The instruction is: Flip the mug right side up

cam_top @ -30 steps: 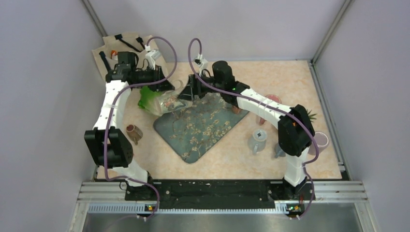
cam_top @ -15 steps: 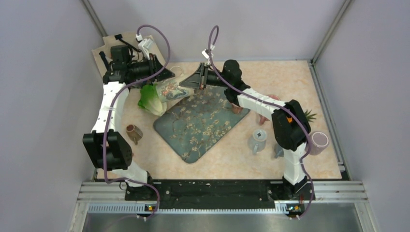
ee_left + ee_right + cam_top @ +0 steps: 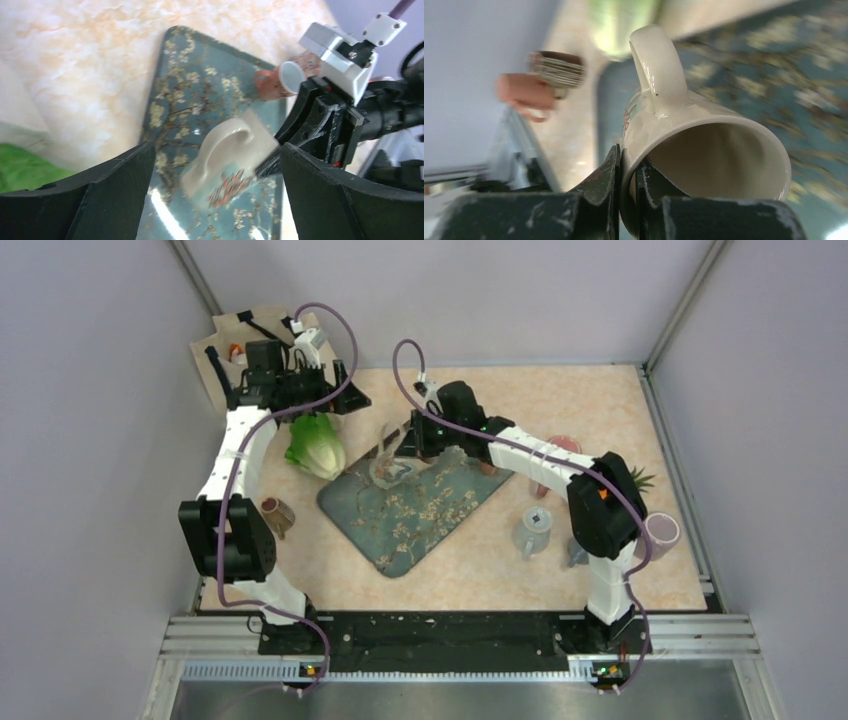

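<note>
Top: vs 0.5 s ago, my right gripper [image 3: 405, 447] has brought the mug [image 3: 390, 468] down low over the tray [image 3: 420, 525]. The left gripper [image 3: 345, 397] has backed off, so righting is prob. nearly done.
Left wrist: left jaws wide open, empty; mug tilted, handle up.
Right wrist: right jaws clamped on mug's rim wall; mug's inside empty.

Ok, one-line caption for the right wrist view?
Right claw grips the cream mug by its rim, held sideways above the floral tray.

No writing can be read on anything.
</note>
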Robot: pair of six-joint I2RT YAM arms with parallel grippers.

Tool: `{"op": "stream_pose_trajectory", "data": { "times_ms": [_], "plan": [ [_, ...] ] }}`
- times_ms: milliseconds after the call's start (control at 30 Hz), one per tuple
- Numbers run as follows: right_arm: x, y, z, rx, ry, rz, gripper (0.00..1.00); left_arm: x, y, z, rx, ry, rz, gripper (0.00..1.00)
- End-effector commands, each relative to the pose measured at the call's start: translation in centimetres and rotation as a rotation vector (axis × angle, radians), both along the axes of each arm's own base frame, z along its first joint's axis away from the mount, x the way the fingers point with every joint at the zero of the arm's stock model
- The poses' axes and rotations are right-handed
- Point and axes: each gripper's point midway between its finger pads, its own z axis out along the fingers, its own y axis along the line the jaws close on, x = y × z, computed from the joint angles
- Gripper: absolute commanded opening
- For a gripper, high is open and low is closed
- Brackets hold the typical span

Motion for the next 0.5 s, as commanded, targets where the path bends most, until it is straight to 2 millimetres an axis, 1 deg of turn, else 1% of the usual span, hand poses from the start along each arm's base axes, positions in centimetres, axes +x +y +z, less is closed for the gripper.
{"op": "stream_pose_trajectory", "data": {
  "times_ms": [0, 33, 100, 167, 200, 233, 267, 300, 333, 400, 467],
  "plan": [
    [4.6, -4.4, 4.2, -0.266, -0.258, -0.173, 0.0, 2.0, 3.2, -0.1, 0.2, -0.079, 0.106, 0.99],
    [5.6, -5.7, 3.3, -0.368, -0.27, -0.213, 0.0, 1.9, 4.0, -0.2, 0.259, -0.086, 0.113, 0.99],
    [7.5, -8.0, 2.4, -0.528, -0.297, -0.267, 0.0, 1.3, 5.3, -0.5, 0.369, -0.089, 0.104, 0.99],
    [9.2, -9.6, 1.8, -0.625, -0.299, -0.299, 0.0, 0.4, 6.6, -1.2, 0.466, -0.073, 0.093, 0.99],
    [9.9, -10.1, 1.6, -0.654, -0.293, -0.304, 0.0, -0.1, 7.3, -1.6, 0.512, -0.059, 0.094, 0.99],
    [10.6, -10.3, 0.8, -0.683, -0.285, -0.301, 0.0, -0.6, 8.1, -2.2, 0.55, -0.037, 0.11, 0.98],
    [11.3, -10.7, 1.0, -0.693, -0.288, -0.309, 0.0, -1.0, 8.8, -2.7, 0.589, -0.022, 0.118, 0.98],
    [12.0, -10.9, 0.0, -0.717, -0.28, -0.312, 0.0, -1.5, 9.4, -3.1, 0.624, -0.014, 0.114, 0.98],
    [12.8, -11.2, 0.3, -0.728, -0.291, -0.325, 0.0, -2.1, 9.8, -3.6, 0.664, -0.007, 0.092, 0.97],
    [13.7, -11.8, -0.5, -0.773, -0.297, -0.335, 0.0, -3.1, 10.8, -4.2, 0.738, -0.001, 0.072, 0.94],
    [14.3, -11.7, -1.0, -0.778, -0.303, -0.332, 0.0, -4.0, 11.7, -4.6, 0.81, -0.01, 0.044, 0.92]
  ]
}}
